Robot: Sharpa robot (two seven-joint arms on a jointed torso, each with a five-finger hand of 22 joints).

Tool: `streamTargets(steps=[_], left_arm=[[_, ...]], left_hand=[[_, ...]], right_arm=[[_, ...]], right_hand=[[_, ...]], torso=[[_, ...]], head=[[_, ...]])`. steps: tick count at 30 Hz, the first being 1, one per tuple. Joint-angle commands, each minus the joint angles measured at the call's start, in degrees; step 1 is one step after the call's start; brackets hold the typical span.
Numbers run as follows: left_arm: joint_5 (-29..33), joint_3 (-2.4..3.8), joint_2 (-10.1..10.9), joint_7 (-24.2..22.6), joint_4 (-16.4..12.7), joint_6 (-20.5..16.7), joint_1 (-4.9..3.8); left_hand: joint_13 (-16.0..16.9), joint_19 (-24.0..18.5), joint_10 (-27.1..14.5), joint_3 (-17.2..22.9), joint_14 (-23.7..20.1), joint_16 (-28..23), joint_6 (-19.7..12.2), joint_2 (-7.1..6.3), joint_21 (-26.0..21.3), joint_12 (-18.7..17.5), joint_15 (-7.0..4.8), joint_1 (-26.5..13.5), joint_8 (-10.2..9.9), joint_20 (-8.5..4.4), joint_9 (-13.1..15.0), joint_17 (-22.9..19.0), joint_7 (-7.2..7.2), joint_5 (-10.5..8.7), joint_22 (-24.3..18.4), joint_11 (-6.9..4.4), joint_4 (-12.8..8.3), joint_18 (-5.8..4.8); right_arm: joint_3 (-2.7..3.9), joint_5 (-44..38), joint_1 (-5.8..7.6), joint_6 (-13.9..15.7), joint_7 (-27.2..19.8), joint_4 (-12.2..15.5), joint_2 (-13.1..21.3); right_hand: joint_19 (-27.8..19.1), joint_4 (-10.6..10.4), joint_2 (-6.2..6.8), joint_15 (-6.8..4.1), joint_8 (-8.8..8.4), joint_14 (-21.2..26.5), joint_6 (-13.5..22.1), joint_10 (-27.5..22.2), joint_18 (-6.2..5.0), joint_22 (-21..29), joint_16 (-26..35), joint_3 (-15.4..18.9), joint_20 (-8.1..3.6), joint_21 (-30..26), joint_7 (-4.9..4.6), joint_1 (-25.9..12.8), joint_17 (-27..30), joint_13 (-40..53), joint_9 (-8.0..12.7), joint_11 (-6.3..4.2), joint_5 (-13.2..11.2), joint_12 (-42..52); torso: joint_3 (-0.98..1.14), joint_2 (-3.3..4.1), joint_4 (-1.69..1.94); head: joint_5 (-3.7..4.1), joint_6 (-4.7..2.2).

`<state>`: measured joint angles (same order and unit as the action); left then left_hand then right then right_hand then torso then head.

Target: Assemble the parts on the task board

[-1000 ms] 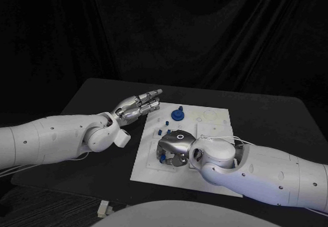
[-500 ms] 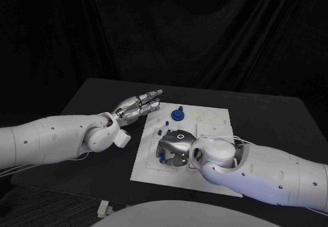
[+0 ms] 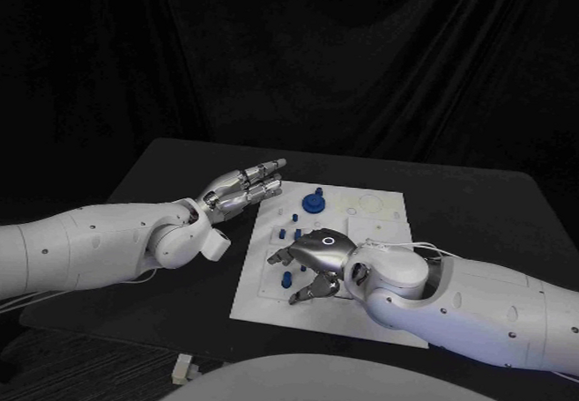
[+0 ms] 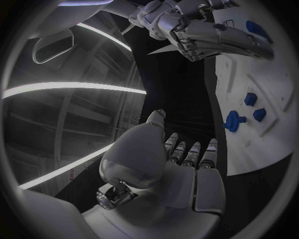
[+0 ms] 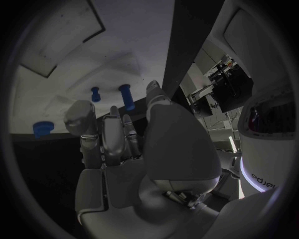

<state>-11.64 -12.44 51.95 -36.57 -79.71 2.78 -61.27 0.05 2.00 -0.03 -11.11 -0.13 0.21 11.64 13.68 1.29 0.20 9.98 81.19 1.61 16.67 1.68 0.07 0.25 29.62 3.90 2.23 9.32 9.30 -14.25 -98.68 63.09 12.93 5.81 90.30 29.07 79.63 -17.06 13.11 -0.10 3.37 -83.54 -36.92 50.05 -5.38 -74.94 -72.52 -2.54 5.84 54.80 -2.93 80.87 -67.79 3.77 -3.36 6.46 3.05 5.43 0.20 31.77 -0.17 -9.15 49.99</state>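
My right hand (image 3: pixel 310 259) hovers with fingers spread, holding nothing, over the board (image 3: pixel 372 223) at centre; blue parts (image 3: pixel 314 201) sit at its 12 o'clock. My left hand (image 3: pixel 246 187) is flat and empty at 9 o'clock.

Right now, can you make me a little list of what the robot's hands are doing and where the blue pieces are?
left hand: fingers stretched out, holding nothing, at the board's far left corner
right hand: above the board's near left part, fingers spread, nothing in it
task board: white plate in the middle of the black table
big blue part: stands at the board's far side
small blue parts: stand near the board's left edge, beside the right hand
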Motion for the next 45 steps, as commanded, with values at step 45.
streamTargets(steps=[45], left_arm=[[0.32,0.04,0.55,-1.22,-0.33,-0.14,0.13]], left_hand=[[-0.05,0.27,0.03,0.22,0.13,-0.21,-0.02,0.76,0.06,-0.20,0.34,-0.17,0.19,0.12,0.04,-0.07,0.07,-0.03,0.01,0.24,-0.02,0.53]], right_arm=[[0.03,19.43,6.27,-9.99,27.68,13.59,28.01]], right_hand=[[9.61,0.32,-9.77,-6.54,27.68,-6.46,-19.93,39.95,4.95,-14.50,-17.48,-0.49,-5.91,33.73,1.77,-25.84,-22.21,86.23,-42.33,-8.94,5.71,84.57]], torso=[[-0.04,-0.08,-0.03]], head=[[4.17,0.01]])
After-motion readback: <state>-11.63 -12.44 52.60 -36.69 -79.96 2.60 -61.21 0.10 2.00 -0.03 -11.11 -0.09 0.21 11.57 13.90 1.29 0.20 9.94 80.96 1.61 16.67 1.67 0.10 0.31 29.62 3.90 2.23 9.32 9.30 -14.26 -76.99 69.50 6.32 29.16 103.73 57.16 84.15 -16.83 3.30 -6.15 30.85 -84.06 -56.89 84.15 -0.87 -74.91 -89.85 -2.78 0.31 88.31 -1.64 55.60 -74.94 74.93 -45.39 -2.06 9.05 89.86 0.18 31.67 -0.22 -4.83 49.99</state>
